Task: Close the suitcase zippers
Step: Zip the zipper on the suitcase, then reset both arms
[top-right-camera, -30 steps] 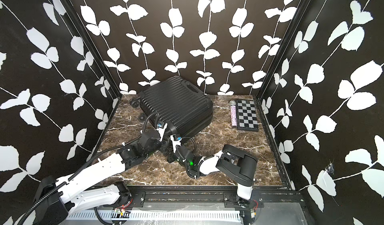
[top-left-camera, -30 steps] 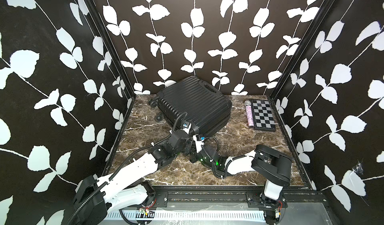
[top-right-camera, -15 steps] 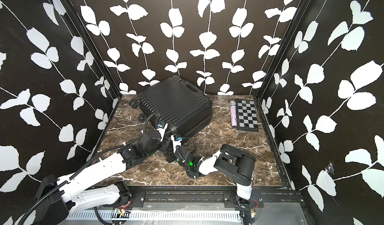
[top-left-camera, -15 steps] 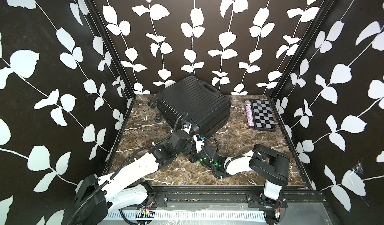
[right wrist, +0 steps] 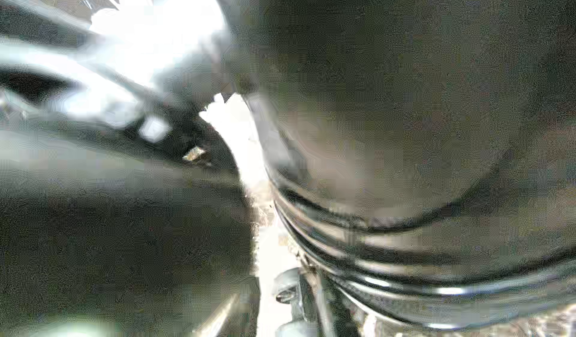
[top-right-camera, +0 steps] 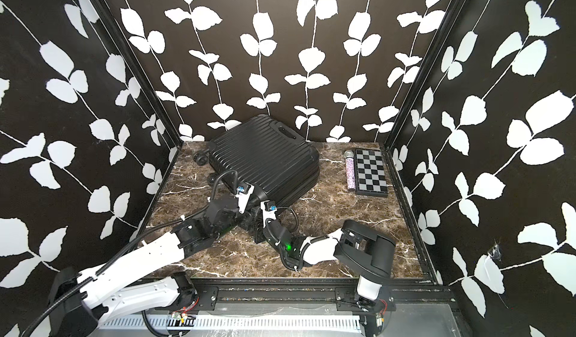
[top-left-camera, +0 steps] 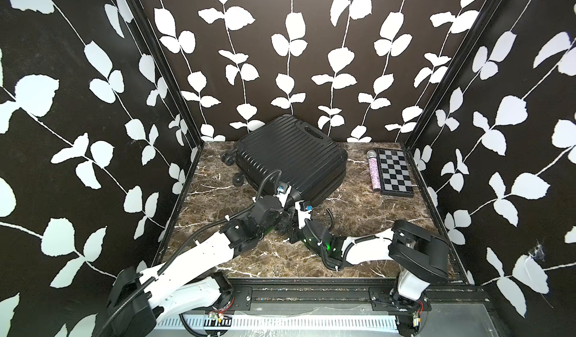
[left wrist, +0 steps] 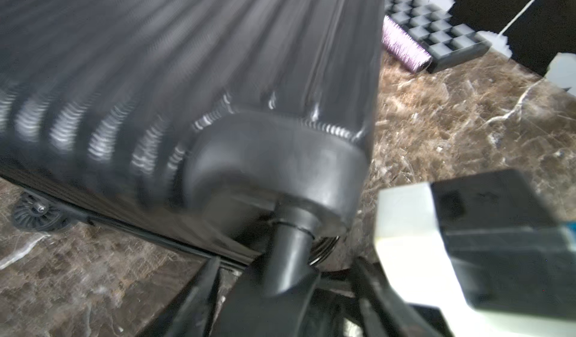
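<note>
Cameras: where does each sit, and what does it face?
Both top views: high above the robot's base, looking down at the suitcase; left arm and right arm show.
Left wrist: on the left arm, facing the suitcase's wheel corner; left tool shows.
Right wrist: against something dark, ribbed; too blurred for more.
Shared: top and left wrist views show the checkered box.

**Camera arrangement.** Both top views look from high above the black front rail (top-left-camera: 311,291), down and toward the leaf-patterned back wall (top-left-camera: 280,54). They take in the whole brown marble-patterned tabletop (top-left-camera: 374,220) and the small black ribbed hard-shell suitcase (top-left-camera: 290,154), overlapping almost wholly with a slight sideways offset. The left wrist view sits very close to the suitcase's near wheel housing (left wrist: 274,157), facing along the ribbed shell toward the flat black-and-white checkered box (left wrist: 442,36), which both top views share. The right wrist view lies against dark surfaces, too blurred to identify.
</note>
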Available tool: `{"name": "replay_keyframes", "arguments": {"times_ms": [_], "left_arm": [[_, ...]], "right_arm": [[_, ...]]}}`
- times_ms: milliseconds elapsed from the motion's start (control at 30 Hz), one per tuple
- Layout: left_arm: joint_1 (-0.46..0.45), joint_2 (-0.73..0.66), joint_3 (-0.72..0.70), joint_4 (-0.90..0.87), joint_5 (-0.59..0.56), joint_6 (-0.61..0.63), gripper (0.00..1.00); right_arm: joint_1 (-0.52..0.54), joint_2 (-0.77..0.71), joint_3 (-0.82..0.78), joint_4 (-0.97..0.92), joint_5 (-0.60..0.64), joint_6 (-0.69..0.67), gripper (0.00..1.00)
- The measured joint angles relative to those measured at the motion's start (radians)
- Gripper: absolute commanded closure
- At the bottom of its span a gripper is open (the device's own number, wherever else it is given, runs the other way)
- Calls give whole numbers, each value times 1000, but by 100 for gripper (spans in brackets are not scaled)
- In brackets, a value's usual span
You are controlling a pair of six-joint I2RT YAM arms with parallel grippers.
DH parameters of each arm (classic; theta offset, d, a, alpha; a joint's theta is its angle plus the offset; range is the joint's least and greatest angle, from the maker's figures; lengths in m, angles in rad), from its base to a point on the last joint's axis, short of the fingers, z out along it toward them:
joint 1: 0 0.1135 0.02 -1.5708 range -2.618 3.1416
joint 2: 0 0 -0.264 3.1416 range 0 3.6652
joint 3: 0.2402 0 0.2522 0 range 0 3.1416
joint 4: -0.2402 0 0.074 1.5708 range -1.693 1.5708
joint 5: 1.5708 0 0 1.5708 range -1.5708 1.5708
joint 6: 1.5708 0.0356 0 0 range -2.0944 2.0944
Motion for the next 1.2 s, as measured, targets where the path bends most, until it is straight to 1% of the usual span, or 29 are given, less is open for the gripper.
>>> {"name": "replay_keyframes", "arguments": {"times_ms": [100, 233, 333, 433, 500, 600, 667, 733, 767, 967, 1100, 1200], "left_arm": [[-1, -33, 1, 4, 7, 42, 14], [-13, -57, 20, -6, 11, 91, 12], [-26, -87, 45, -17, -25, 119, 13], [-28, -132, 58, -43, -141, 133, 13], [-28, -157, 58, -65, -249, 137, 12], [-26, -172, 58, -95, -425, 127, 10], [-13, -176, 52, -105, -520, 122, 10], [27, -186, 37, -113, -572, 119, 10], [64, -196, 24, -113, -589, 119, 10], [259, -245, -105, -37, -633, 165, 10], [387, -230, -181, 42, -605, 201, 9], [489, -201, -237, 121, -550, 222, 8]], "right_arm": [[5, -31, -15, -19, 21, -18, 52], [8, -82, -40, -78, 64, -60, 44], [11, -137, -77, -152, 116, -92, 40], [4, -208, -110, -246, 181, -115, 39], [-14, -260, -122, -320, 220, -127, 39], [-73, -345, -129, -426, 264, -140, 39], [-124, -406, -131, -493, 285, -148, 39], [-183, -474, -137, -557, 298, -163, 39], [-220, -512, -142, -586, 301, -169, 39], [-439, -716, -159, -732, 292, -248, 33], [-603, -797, -151, -813, 233, -325, 33], [-730, -814, -134, -866, 173, -387, 32]]}}
